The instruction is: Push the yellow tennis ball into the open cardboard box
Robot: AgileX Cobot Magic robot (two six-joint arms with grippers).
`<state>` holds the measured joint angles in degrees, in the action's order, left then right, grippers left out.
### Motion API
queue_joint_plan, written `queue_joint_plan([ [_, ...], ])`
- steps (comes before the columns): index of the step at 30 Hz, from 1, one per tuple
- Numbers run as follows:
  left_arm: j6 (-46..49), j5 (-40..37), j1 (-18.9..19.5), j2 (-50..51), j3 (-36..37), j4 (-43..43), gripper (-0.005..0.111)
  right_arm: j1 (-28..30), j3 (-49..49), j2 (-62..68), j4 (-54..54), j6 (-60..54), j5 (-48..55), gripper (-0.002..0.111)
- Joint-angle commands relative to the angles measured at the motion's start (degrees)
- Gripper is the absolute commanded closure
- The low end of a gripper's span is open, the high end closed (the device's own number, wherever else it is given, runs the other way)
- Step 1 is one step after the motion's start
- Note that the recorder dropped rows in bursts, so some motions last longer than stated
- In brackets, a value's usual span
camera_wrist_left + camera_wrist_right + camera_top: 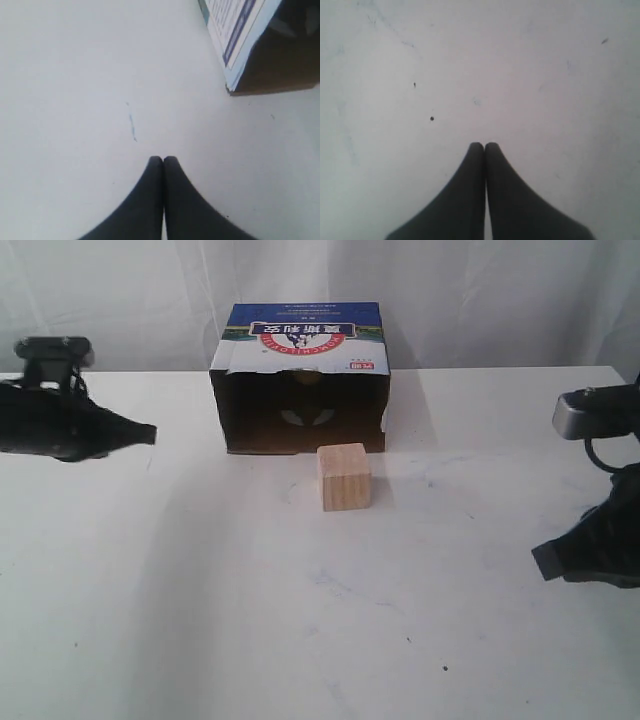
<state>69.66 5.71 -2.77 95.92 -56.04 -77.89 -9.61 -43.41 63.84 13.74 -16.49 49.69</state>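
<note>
Step in hand: judging by the layout, the push looks finished or nearly so; neither arm is touching anything.
Left gripper: fingertips pressed together, holding nothing, hanging over bare table.
Right gripper: tips likewise closed on nothing.
Open cardboard box: ahead of the left gripper and off to its side, near but apart; well away from the right gripper.
Yellow tennis ball: probably the dim yellowish patch deep in the box's dark interior, too faint to be certain.
Wooden cube: just in front of the box mouth, between the grippers.
Next move: confirm the ball sits inside; if not, approach with closed tips around the cube.
Writing: blue box top with a red-and-white logo and upside-down Chinese characters, too small to read.
</note>
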Motion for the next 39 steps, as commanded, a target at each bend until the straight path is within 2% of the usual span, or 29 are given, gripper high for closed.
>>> queue_joint_plan([
  [1,1.5,3.6,0.4,-18.7,6.5,-0.6,0.107,0.5,0.2,-0.4,-3.0,0.1,-7.0,0.108],
  [6,8.3,5.4,0.4,-37.9,7.7,1.0,0.107,0.5,0.2,-0.4,-3.4,0.1,-14.8,0.108],
  [10,15.1,5.4,0.4,-49.5,8.5,1.5,0.107,0.5,-0.9,-0.5,-3.7,0.1,-27.3,0.108],
  [14,16.2,6.3,0.4,-58.5,11.7,1.5,0.107,0.5,-6.4,-3.2,-5.0,0.1,-35.9,0.108],
  [19,16.2,7.0,0.4,-67.9,18.9,-2.4,0.107,0.5,-15.0,-11.4,-14.1,-0.2,-36.4,0.108],
  [23,16.2,7.2,0.4,-73.3,25.0,-4.7,0.107,0.5,-15.9,-21.2,-17.0,0.1,-30.6,0.108],
  [26,16.2,7.2,0.4,-76.6,28.5,-4.7,0.107,0.5,-11.5,-30.6,-16.2,1.7,-28.7,0.108],
  [28,16.2,7.2,0.4,-78.2,30.3,-4.7,0.107,0.5,-6.5,-36.1,-14.3,1.7,-30.9,0.108],
  [33,16.2,6.7,0.4,-81.2,32.0,-4.7,0.107,0.5,11.4,-47.6,-11.6,4.7,-41.2,0.108],
  [36,16.2,6.7,0.4,-81.9,32.1,-4.7,0.107,0.5,21.9,-48.1,-11.6,7.9,-49.1,0.108],
  [39,16.2,6.6,0.4,-81.9,32.1,-4.7,0.107,0.5,29.6,-46.3,-10.8,9.6,-62.0,0.108],
])
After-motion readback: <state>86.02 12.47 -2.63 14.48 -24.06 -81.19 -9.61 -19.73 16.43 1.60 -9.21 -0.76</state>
